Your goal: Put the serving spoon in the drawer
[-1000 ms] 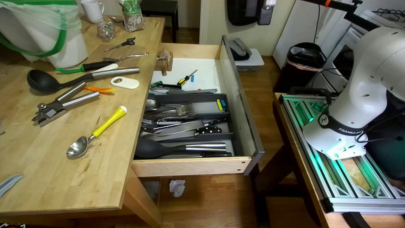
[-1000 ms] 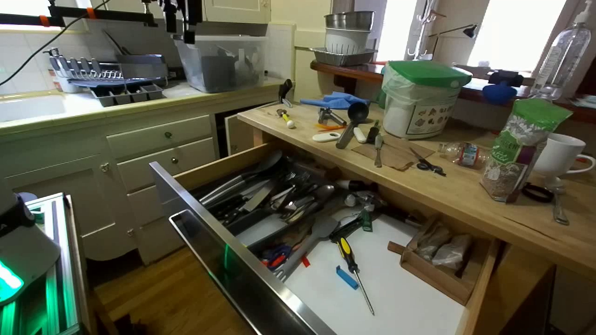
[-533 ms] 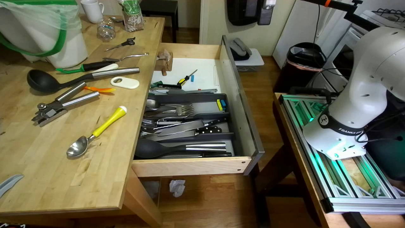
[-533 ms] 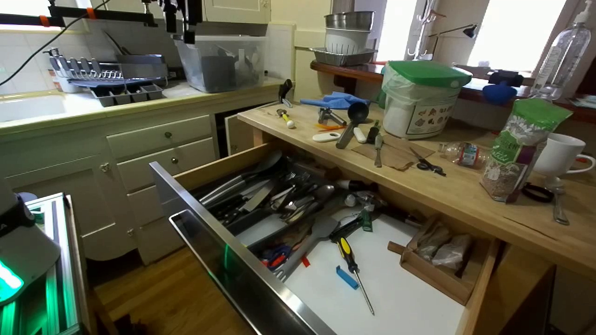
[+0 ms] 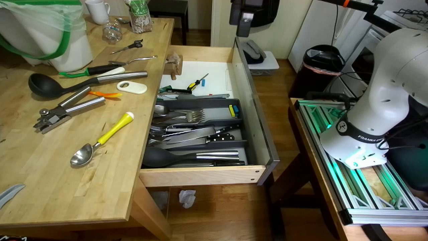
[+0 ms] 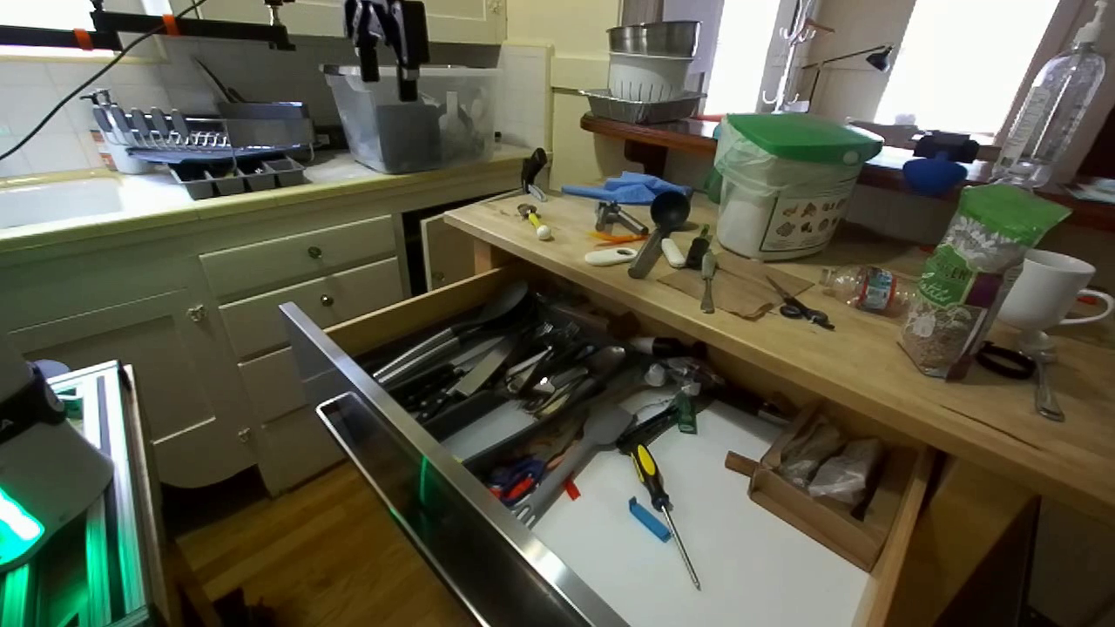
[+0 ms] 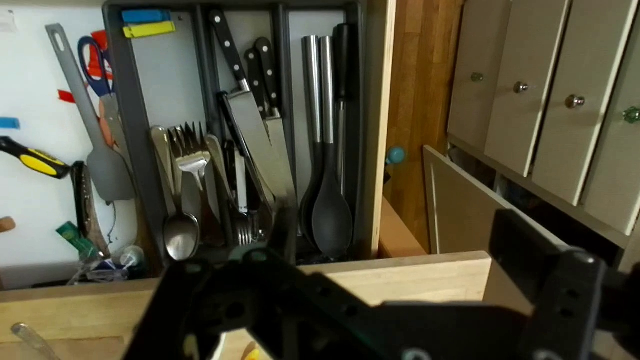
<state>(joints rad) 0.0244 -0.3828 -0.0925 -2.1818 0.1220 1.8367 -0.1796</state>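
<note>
The serving spoon (image 5: 43, 85), with a deep round black bowl and a metal grip, lies on the wooden table; it shows in both exterior views (image 6: 669, 209) and is out of the wrist view. The drawer (image 5: 204, 176) stands pulled open beside the table and also shows in the wrist view (image 7: 384, 125). Its dark divided tray (image 7: 202, 65) holds cutlery, knives and black spoons (image 7: 332, 220) with metal handles. My gripper (image 6: 388, 85) is open and empty, high in the air above the drawer side. In the wrist view (image 7: 397, 220) its fingers stand wide apart.
On the table lie a yellow-handled scoop (image 5: 115, 129), a metal hinged tool (image 5: 67, 110), a white-handled piece (image 5: 132, 87) and scissors (image 5: 128, 47). A green-lidded bin (image 6: 797, 187) stands behind the spoon. A screwdriver (image 6: 653, 479) lies in the drawer. A cupboard door (image 7: 465, 215) stands open.
My gripper has come lower and moved sideways: to the right in an exterior view and to the left in an exterior view. The serving spoon, the drawer and the other things have not moved.
</note>
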